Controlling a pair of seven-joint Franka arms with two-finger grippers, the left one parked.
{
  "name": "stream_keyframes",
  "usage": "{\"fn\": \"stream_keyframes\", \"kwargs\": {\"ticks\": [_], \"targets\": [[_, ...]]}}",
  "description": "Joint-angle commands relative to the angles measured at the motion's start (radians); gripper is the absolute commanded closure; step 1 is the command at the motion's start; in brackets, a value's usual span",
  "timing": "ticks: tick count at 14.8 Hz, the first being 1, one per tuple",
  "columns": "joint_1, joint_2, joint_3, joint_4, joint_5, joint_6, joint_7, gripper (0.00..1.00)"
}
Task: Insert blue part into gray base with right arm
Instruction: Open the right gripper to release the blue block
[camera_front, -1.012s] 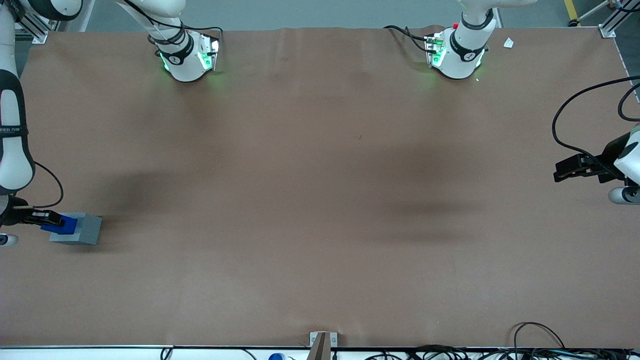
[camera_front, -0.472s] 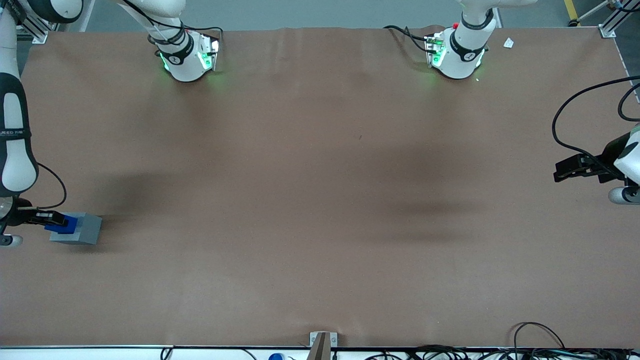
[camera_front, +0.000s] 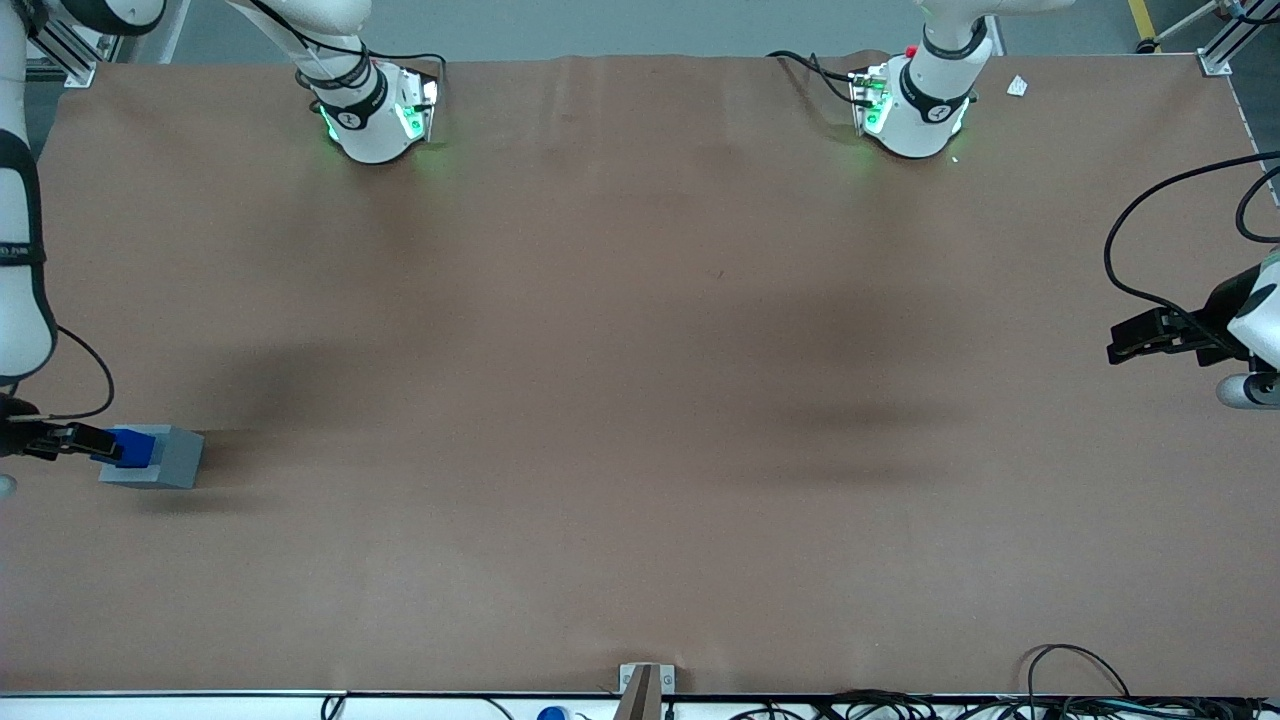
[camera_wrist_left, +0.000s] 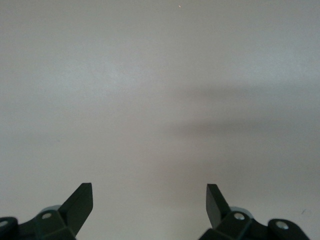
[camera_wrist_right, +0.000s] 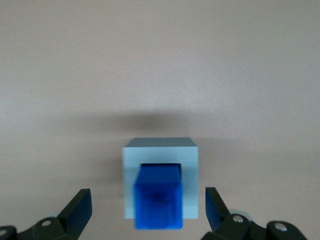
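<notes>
Table (camera_front: 640, 420): a wide surface under a brown mat is carrying the whole scene; a cable-strewn edge is running along its side nearest the front camera.

Gray base (camera_front: 160, 458): a light-gray square block is sitting on the mat at the working arm's end of the table, in the half nearer the front camera; in the wrist view (camera_wrist_right: 160, 182) its square recess is facing the camera.

Blue part (camera_front: 132, 446): a bright-blue block is standing in the recess of the gray base, rising above the rim; in the wrist view (camera_wrist_right: 157, 203) it is filling the recess, with gray rim showing around it.

Gripper (camera_wrist_right: 147, 207): the black two-finger claw is hovering above the base with its fingers (camera_wrist_right: 80, 205) spread wide, well apart from the blue part on both sides and gripping nothing; in the front view (camera_front: 70, 440) it is showing beside the base at the picture's edge.

Right arm (camera_front: 20, 270): the white jointed arm is reaching along the table's end, its green-lit base (camera_front: 370, 120) standing farthest from the front camera.
</notes>
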Motion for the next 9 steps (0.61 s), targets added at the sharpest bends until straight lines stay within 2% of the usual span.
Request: {"fn": "stream_keyframes", "kwargs": {"ticks": [1,4,9], "targets": [[0.038,-0.108,0.008,-0.036,-0.007,-0.035,0.03,0.0],[0.104,-0.2,0.006,-0.082,-0.001,-0.052,0.041,0.0],[0.203,-0.352,0.006,-0.193,-0.001,-0.06,0.211,0.0]]}}
